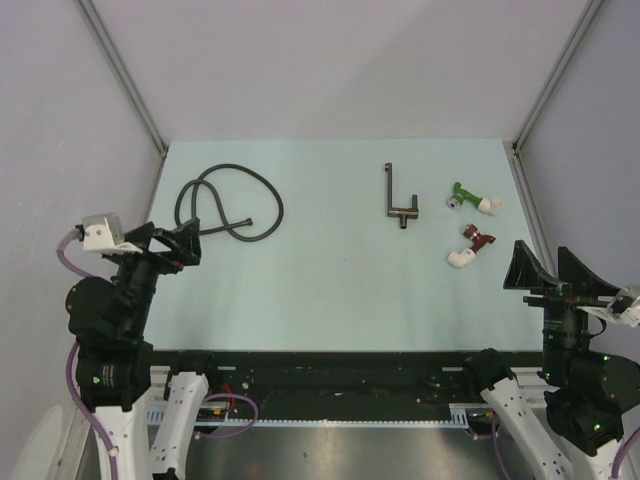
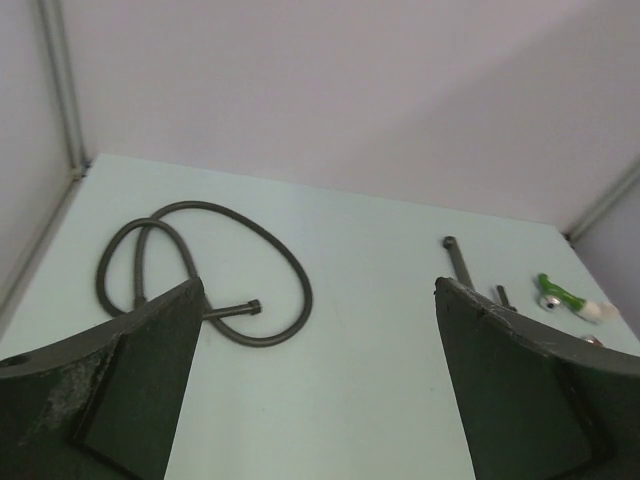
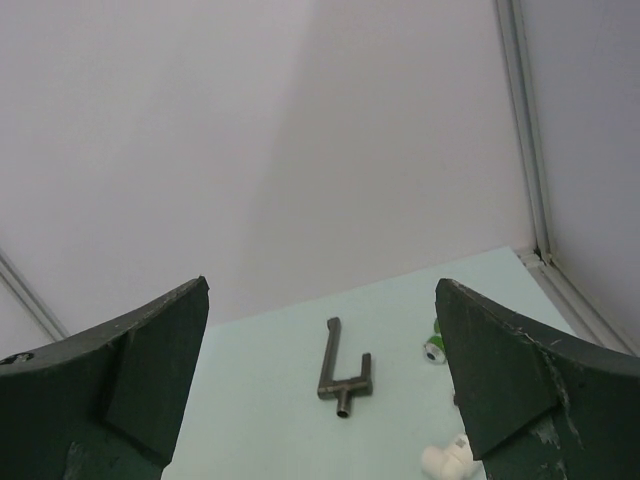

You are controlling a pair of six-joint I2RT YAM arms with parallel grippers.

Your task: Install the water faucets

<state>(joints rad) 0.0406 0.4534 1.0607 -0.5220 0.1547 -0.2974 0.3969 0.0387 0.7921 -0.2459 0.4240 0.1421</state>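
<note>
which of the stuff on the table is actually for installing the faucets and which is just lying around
For the job:
- green tap with white plastic elbow
- reddish-brown tap with white plastic elbow
- dark metal forked pipe piece, probably what the taps fit onto, though that is a guess

Just lying about:
- coiled black hose, over on the left side

The hose (image 1: 228, 205) lies by the worktop's (image 1: 330, 300) far left corner, the pipe piece (image 1: 399, 203) right of centre. Near the right edge, the rear faucet (image 1: 473, 199) lies behind the front faucet (image 1: 470, 247)
</note>
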